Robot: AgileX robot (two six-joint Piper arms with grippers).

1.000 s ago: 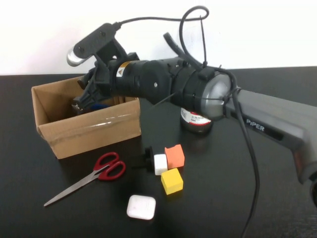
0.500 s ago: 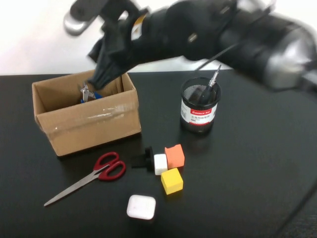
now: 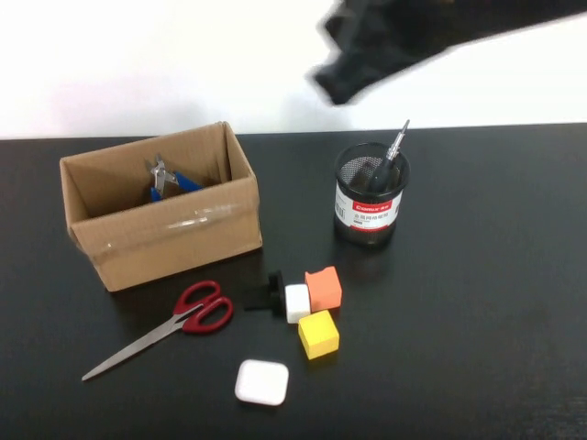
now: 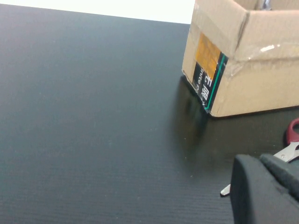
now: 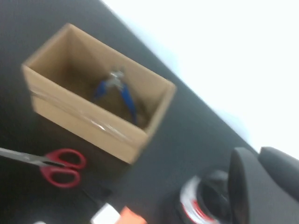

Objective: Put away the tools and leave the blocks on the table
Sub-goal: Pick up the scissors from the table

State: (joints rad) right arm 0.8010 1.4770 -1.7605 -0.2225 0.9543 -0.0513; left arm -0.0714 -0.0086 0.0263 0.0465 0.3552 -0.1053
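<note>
Lying in the cardboard box (image 3: 160, 220) at frame left, pliers (image 3: 165, 179); scissors (image 3: 174, 325) on the table (image 3: 477, 321). Right gripper (image 3: 358, 64), blurred at the top edge, and left gripper (image 4: 266, 191), low beside the box: both closed and empty.

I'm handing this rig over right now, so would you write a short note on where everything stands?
Right gripper: raised above the table's far side, blurred, nothing visibly held. Left gripper: low over the table, near the scissors' tip, beside the cardboard box.
Done: blue-handled pliers lie inside the box; the screwdriver stands in the mesh cup.
Left: the red-handled scissors lie on the table in front of the box.
The orange block, yellow block and white block stay put; so do the white case and the small black knobbed object.
</note>
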